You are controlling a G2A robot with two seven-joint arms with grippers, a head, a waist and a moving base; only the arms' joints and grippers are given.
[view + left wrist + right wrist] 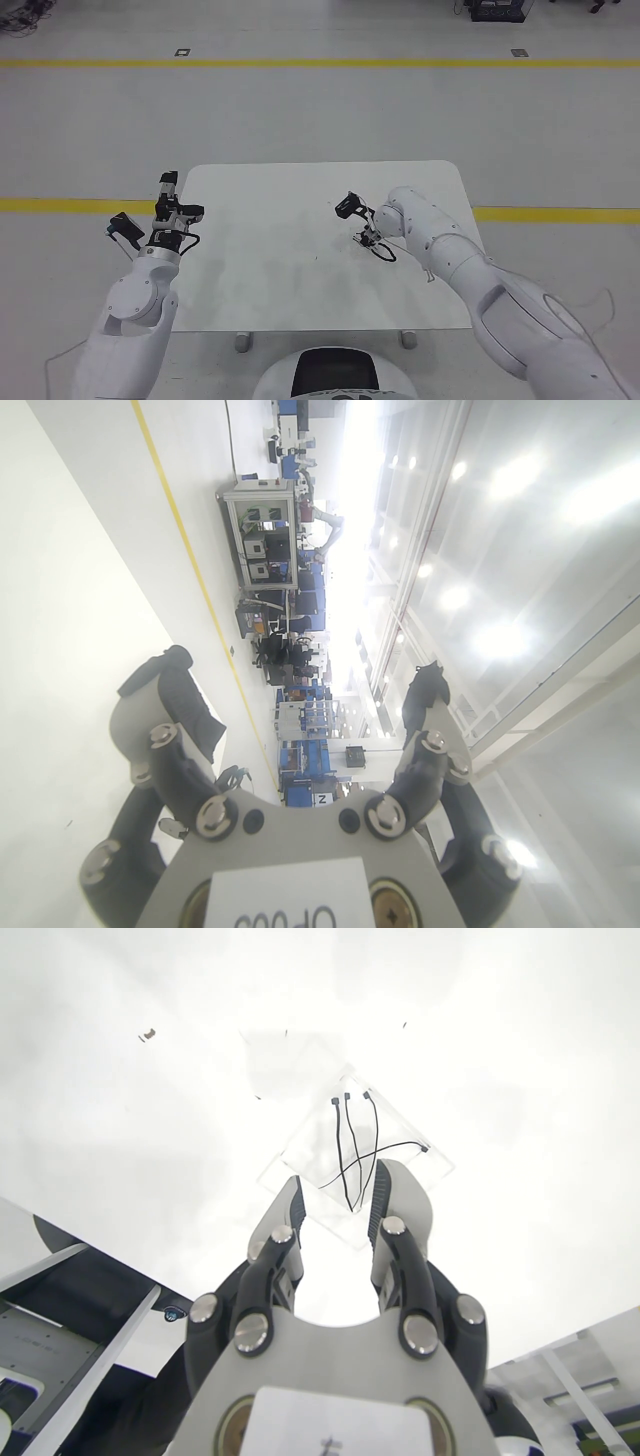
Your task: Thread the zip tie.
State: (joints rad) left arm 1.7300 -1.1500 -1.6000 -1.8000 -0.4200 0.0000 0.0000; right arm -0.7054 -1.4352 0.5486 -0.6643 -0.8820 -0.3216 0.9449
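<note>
Black zip ties [356, 1161] lie crossed on clear sheet [305, 1153].

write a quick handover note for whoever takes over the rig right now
Left gripper: open, empty, by the left edge of the table, pointing out at the room.
Right gripper: closing, empty, over the clear tray.
Zip ties: four black ones lie loose and crossed on the tray, none looped.
Done: nothing picked up or threaded.
Left: grasp one tie, feed its tail through its head.
</note>
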